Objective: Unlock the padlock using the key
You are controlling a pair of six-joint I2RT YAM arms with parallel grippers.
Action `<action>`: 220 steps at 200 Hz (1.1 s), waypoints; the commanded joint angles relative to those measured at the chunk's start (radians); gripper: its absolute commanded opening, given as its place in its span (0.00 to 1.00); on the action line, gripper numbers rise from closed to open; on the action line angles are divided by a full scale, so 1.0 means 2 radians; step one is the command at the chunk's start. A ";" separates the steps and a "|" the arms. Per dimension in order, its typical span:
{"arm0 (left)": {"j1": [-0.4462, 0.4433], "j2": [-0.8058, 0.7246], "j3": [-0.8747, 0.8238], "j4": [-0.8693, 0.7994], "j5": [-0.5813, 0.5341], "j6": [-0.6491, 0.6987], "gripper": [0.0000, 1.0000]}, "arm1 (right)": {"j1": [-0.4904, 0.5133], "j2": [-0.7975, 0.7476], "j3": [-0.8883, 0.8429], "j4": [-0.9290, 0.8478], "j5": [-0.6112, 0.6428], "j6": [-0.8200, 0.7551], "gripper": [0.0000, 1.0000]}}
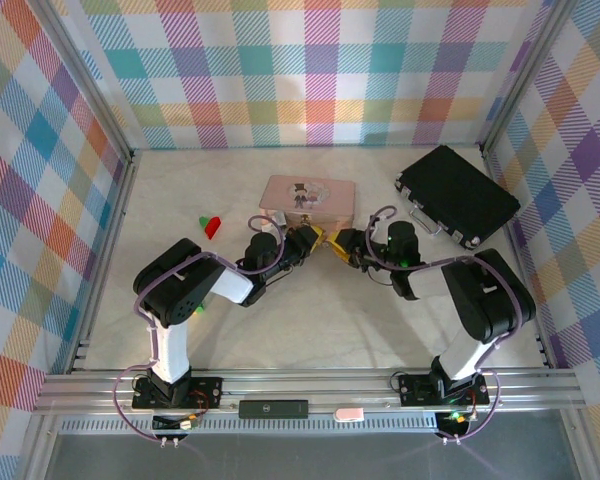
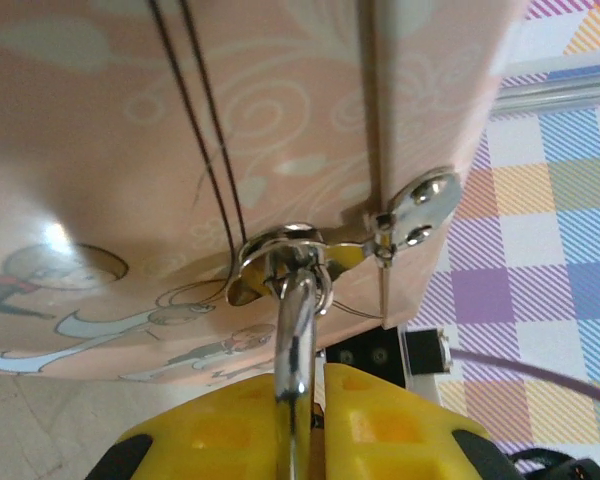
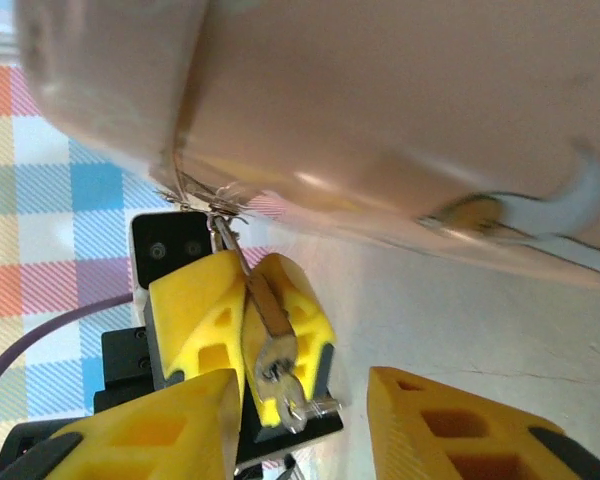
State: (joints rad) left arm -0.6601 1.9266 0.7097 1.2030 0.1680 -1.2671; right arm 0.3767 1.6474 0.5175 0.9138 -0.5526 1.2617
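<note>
The padlock (image 3: 263, 300) is a small brass body pinched between the yellow fingers (image 3: 195, 310) of my left gripper (image 2: 305, 375), which is shut on it. Its silvery shackle (image 2: 295, 330) runs up through the clasp (image 2: 280, 252) of the pink picture-lid box (image 2: 130, 150). The thin silvery key (image 3: 278, 365) sticks out of the padlock's lower end, with another small metal piece hanging off it. My right gripper (image 3: 300, 400) stands open around the key, neither finger touching it. From above, both grippers (image 1: 302, 243) (image 1: 342, 243) meet at the box's near edge (image 1: 305, 198).
A black case (image 1: 458, 195) lies at the back right. A small red and green object (image 1: 211, 226) rests left of the box. Checked walls close in the table on three sides.
</note>
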 commanded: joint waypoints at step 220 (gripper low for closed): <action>-0.020 -0.002 0.034 0.055 -0.036 -0.028 0.00 | 0.040 0.018 0.034 0.065 0.077 -0.024 0.10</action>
State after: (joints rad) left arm -0.6830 1.9270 0.7506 1.2083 0.0898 -1.3167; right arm 0.4522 1.6646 0.5594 0.9737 -0.4019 1.1976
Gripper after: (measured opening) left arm 0.127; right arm 0.135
